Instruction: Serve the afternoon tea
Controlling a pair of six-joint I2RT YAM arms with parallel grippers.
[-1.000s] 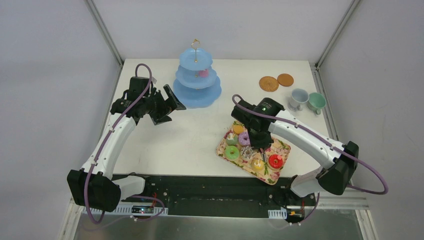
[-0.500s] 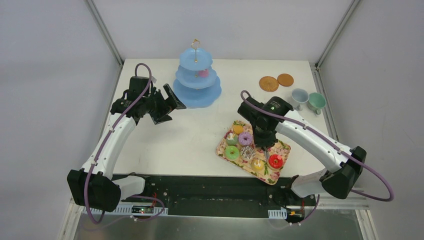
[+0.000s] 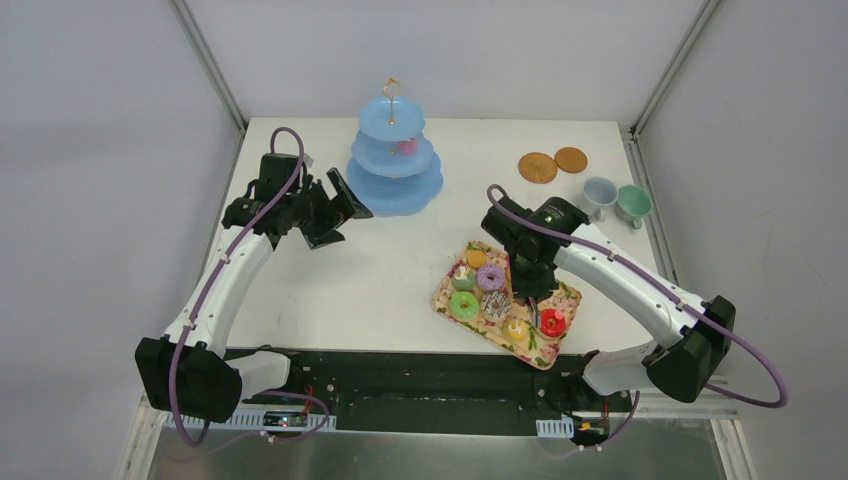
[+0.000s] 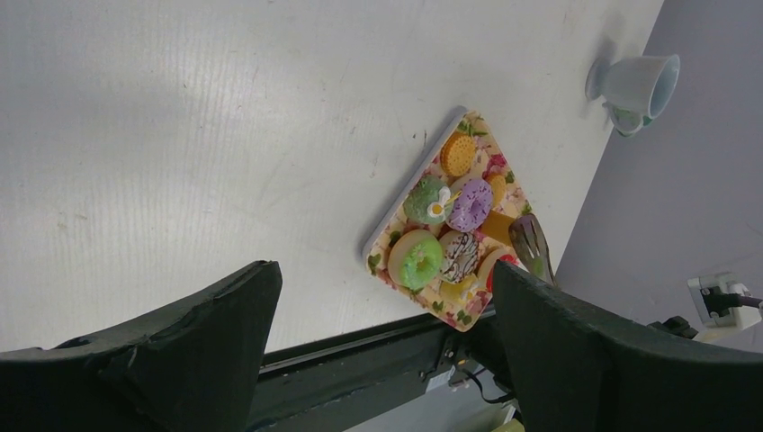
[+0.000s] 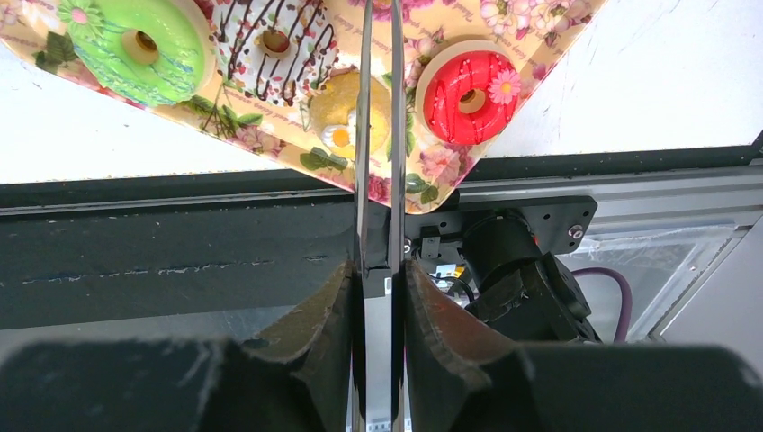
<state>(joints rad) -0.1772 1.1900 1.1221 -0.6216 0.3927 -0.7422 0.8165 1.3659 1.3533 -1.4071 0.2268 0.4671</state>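
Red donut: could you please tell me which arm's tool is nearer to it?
Right. The right tool, holding tongs, is over the tray beside the red donut; the left tool is far off by the blue stand.

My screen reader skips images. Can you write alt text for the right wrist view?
The right gripper clamps slim metal tongs over a flowered tray holding a green donut, a chocolate-striped donut and a red donut.

Tongs [image 3: 533, 310] now farther right and nearer, beside the red donut [image 3: 551, 322].
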